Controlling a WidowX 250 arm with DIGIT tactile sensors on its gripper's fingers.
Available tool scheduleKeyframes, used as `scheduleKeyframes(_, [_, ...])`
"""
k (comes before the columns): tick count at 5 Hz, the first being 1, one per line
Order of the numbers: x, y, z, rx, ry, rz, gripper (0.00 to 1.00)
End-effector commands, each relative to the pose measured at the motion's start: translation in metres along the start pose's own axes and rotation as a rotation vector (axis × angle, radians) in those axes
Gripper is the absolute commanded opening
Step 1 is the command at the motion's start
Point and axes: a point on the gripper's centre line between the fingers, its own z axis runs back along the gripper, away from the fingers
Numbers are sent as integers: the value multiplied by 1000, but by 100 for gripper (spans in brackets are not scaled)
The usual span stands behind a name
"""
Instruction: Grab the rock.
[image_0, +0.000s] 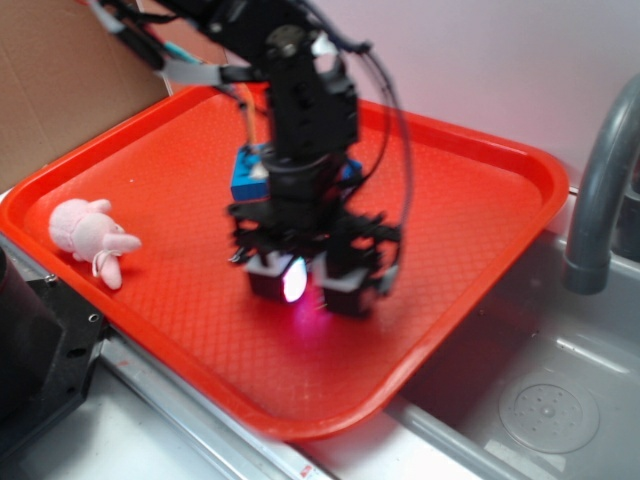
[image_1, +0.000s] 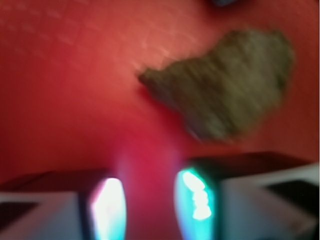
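In the wrist view the rock (image_1: 230, 85), a lumpy brown-grey stone, lies on the red tray (image_1: 65, 75) ahead of my gripper (image_1: 150, 197) and to its right. It sits apart from the fingers. The two lit fingertips stand apart with only bare tray between them, so the gripper is open. In the exterior view the gripper (image_0: 308, 285) hovers low over the middle of the tray (image_0: 470, 190), pointing down. The arm hides the rock in that view.
A blue block (image_0: 245, 177) lies behind the arm on the tray. A pink plush toy (image_0: 88, 235) rests near the tray's left rim. A grey sink (image_0: 545, 400) and faucet (image_0: 598, 185) are on the right, and cardboard (image_0: 50, 80) stands at the back left.
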Motion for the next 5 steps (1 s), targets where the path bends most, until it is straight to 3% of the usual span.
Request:
scheduleKeyframes(1, [2,0,9,-24,-19,-12,100])
scheduleKeyframes(2, [2,0,9,-24,-19,-12,100])
scheduleKeyframes(5, [5,17,72,-60,-185,18,100])
